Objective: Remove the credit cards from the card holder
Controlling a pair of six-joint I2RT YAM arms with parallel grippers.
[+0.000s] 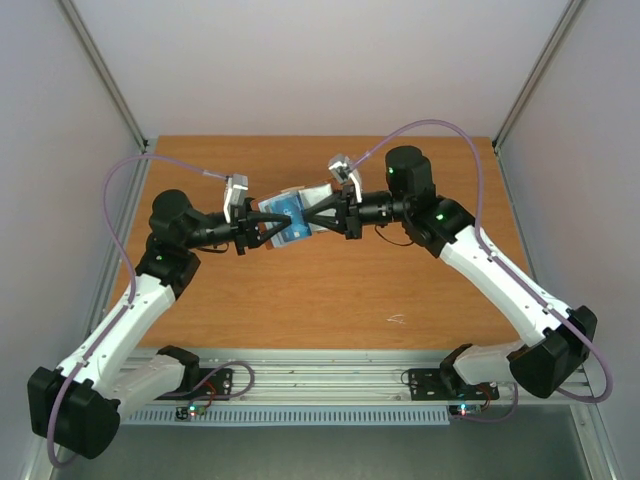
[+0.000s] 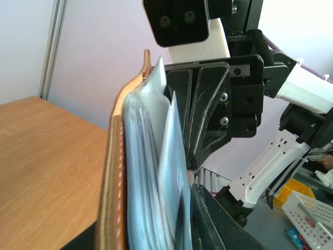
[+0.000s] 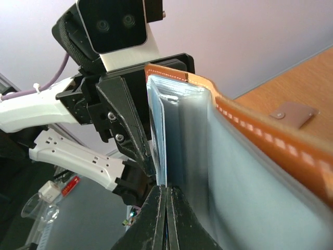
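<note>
The card holder is held open above the middle of the table between both grippers. In the left wrist view its brown leather back faces left and its pale blue-grey inside faces right. My left gripper is part open around the holder's edge. A blue card stands out of a pocket. My right gripper is shut on that card's edge, jaws pressed together. The card also shows in the left wrist view and in the top view. The black and red cards are hidden.
The wooden table has a small white mark at the front right. Grey walls stand on both sides. The holder's closing tab hangs behind it. A white basket sits off the table.
</note>
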